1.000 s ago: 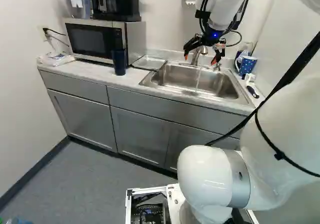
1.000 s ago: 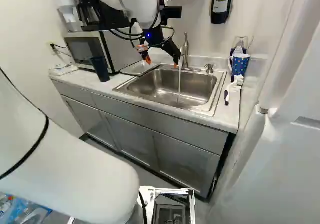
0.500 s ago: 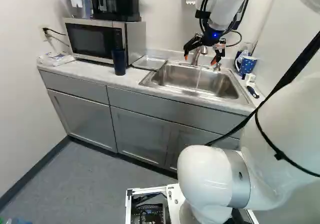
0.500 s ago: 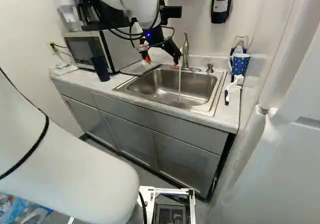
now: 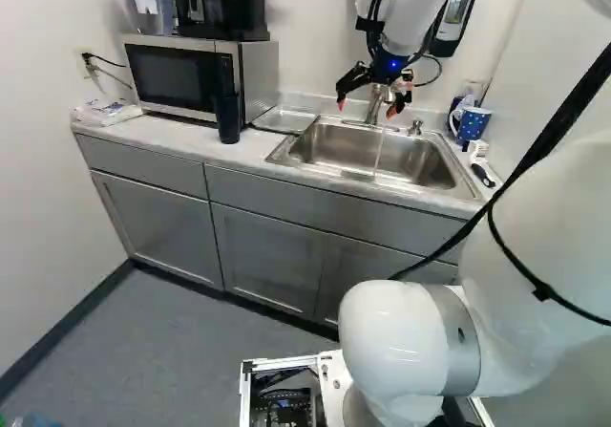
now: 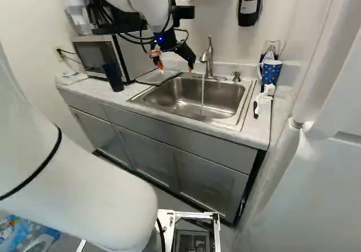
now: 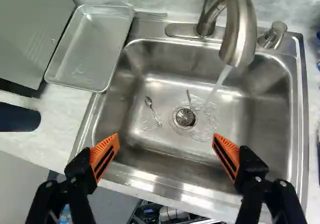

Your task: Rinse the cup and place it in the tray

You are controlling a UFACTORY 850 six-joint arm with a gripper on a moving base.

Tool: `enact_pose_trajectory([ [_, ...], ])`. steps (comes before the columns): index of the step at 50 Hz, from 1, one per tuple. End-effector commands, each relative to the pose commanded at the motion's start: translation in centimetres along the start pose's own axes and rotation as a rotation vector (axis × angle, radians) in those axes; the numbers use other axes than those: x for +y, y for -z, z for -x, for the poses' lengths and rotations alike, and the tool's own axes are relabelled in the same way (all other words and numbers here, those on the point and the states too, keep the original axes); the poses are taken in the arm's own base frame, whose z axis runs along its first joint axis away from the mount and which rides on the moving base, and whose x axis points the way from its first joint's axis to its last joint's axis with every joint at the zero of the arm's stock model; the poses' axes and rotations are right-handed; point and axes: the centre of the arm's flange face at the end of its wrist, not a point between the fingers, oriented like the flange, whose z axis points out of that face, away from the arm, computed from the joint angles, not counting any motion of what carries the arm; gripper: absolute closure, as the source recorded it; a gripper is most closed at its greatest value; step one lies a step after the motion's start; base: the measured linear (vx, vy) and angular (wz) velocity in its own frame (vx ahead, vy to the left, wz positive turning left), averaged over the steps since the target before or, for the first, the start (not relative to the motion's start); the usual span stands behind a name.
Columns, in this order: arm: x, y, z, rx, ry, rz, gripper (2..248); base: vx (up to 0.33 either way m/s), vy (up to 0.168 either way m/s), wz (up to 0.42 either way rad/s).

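- Pale table [image 5: 196, 141] here, steel sink [image 7: 250, 114] set into it!
- Faucet [image 7: 241, 26] pouring water [image 7: 220, 79] into the sink.
- Black pincer [image 5: 367, 108] above the sink, fingers wide apart.
- Dark blue cup [image 5: 228, 119] upright, left of the sink; metal tray [image 7: 90, 48] at its left edge.
- Dotted mug [image 6: 271, 71] right of the sink.

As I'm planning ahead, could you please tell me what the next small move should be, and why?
I'd probably shift the end effector toward the dark cup: it is open and empty over the sink, while the cup stands on the counter near the tray, and water is running for the rinse.
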Motion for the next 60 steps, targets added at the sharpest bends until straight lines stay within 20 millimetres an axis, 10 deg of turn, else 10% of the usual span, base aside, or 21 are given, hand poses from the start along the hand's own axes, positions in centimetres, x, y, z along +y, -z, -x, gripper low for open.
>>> enact_pose_trajectory([
  [60,-9.9,-0.1,1.0,-0.012,0.189,-0.130,3,0.000,0.000,0.000],
])
